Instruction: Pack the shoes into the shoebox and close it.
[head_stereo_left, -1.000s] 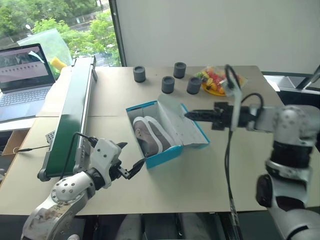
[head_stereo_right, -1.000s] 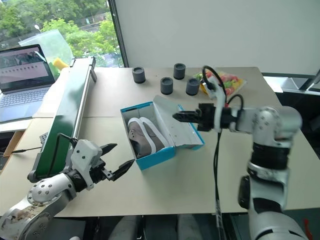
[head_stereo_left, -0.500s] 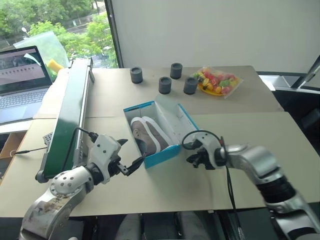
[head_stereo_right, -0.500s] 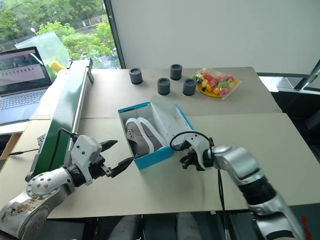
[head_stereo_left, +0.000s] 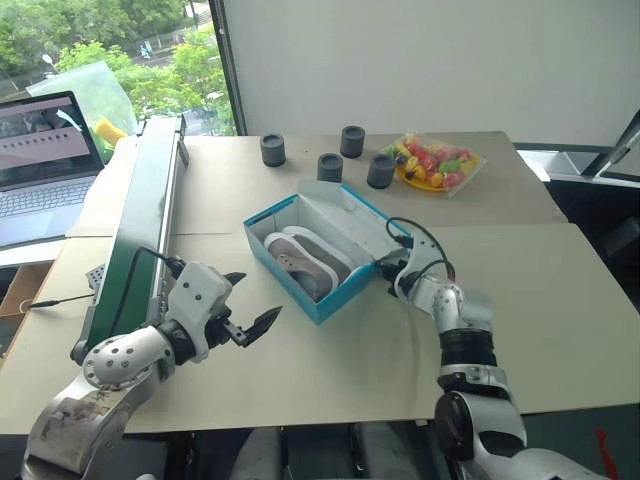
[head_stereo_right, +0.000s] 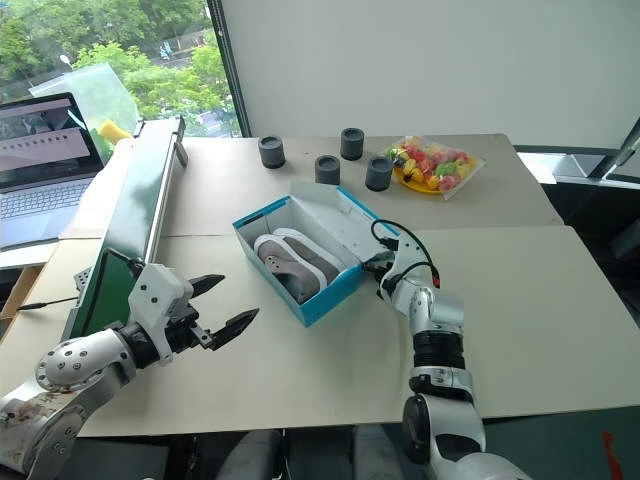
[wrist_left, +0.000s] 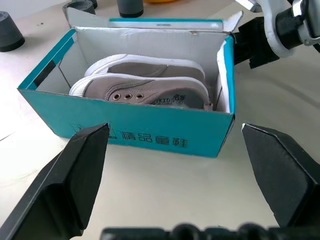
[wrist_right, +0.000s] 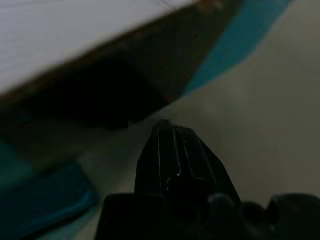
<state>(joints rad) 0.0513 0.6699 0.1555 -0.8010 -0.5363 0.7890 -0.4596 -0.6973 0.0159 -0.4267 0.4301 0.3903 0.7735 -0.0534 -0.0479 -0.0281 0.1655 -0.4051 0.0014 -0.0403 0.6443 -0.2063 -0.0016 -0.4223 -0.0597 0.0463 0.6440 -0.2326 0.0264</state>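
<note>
Tabletop (head_stereo_left: 300, 370): shoes (head_stereo_left: 305, 262) boxed, lid (head_stereo_left: 350, 215) seemingly raised.

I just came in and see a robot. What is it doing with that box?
It is packing shoes into a blue box on the table. Both shoes lie inside, and the lid is open. The shut right tool pokes under the lid's side of the box. The open left tool waits near the front.
</note>
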